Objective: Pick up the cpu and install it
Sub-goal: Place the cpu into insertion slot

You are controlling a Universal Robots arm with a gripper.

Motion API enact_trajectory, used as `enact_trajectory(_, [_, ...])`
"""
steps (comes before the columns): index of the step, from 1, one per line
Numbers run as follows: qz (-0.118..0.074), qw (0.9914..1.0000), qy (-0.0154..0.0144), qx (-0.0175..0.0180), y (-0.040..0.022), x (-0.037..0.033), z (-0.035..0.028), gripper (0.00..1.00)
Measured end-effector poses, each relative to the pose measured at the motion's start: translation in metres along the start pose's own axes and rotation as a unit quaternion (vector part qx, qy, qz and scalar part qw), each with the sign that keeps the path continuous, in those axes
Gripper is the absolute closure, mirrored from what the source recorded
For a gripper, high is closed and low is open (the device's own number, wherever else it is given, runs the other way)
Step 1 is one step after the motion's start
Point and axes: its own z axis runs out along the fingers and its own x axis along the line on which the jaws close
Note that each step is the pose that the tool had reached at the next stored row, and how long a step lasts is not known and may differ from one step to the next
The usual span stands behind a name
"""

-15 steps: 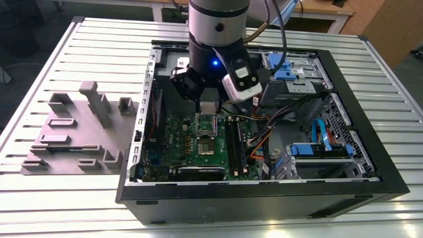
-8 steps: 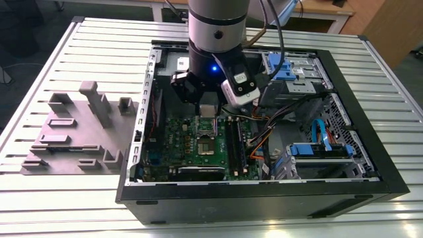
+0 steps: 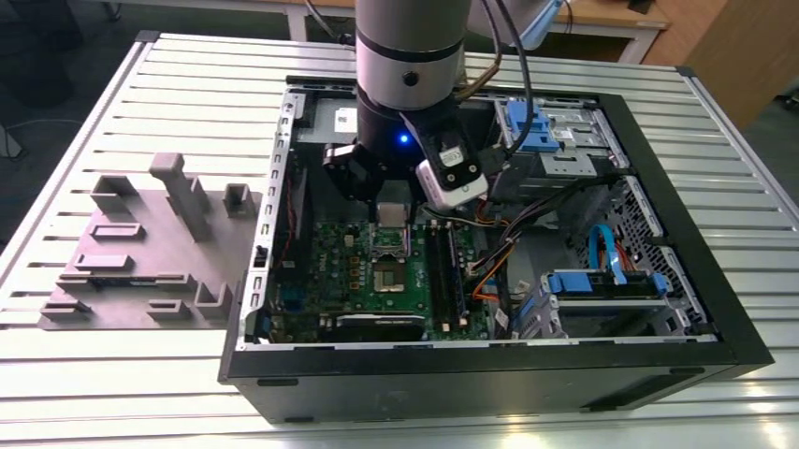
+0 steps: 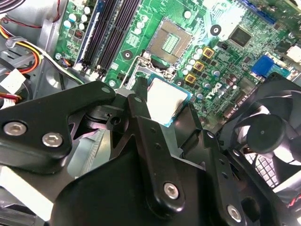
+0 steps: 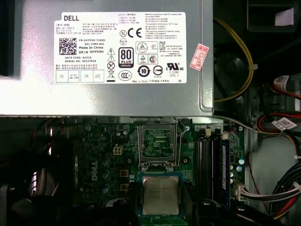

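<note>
While your pincer [image 4: 165,107] is gripping the cpu [image 4: 168,98], its black fingers [image 4: 140,103] are pressing against two opposite edges of the chip. You are looking at a small flat square with a pale silver-grey metal top and a thin blue-green rim. It is hanging over the green motherboard [image 5: 101,155], just beside the empty socket [image 5: 157,142], not seated in it. The grey box with a white label [image 5: 28,101] is sitting beyond the socket, all inside the black computer case [image 3: 500,374], which is lying on the slatted surface [image 3: 125,374].
</note>
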Motion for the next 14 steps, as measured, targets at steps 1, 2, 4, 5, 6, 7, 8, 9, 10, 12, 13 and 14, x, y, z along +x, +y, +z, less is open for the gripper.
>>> enact_trajectory(1, [0.000,1.00000,0.0000,-0.0001,0.0000,0.0000,0.0002,0.53])
enact_trajectory(2, [0.000,1.00000,-0.0001,-0.0002,-0.0001,0.0000,0.0006,0.53])
enact_trajectory(4, [0.000,1.00000,-0.0001,-0.0003,-0.0006,0.0001,0.0016,0.53])
enact_trajectory(5, [0.000,1.00000,-0.0001,-0.0002,-0.0008,0.0000,0.0019,0.53])
enact_trajectory(6, [0.000,1.00000,-0.0001,-0.0002,-0.0009,0.0000,0.0020,0.53])
enact_trajectory(7, [0.000,1.00000,-0.0001,-0.0002,-0.0009,0.0000,0.0020,0.53])
enact_trajectory(8, [0.000,1.00000,-0.0001,-0.0002,-0.0009,0.0000,0.0022,0.53])
enact_trajectory(9, [0.000,1.00000,-0.0001,-0.0002,-0.0009,0.0000,0.0023,0.53])
enact_trajectory(10, [0.000,1.00000,-0.0001,-0.0002,-0.0009,0.0000,0.0023,0.53])
enact_trajectory(12, [0.000,1.00000,-0.0002,-0.0003,-0.0009,0.0000,0.0027,0.53])
enact_trajectory(13, [0.000,1.00000,-0.0003,-0.0005,-0.0009,0.0001,0.0034,0.53])
enact_trajectory(14, [0.000,1.00000,-0.0004,-0.0004,-0.0010,0.0002,0.0040,0.53])
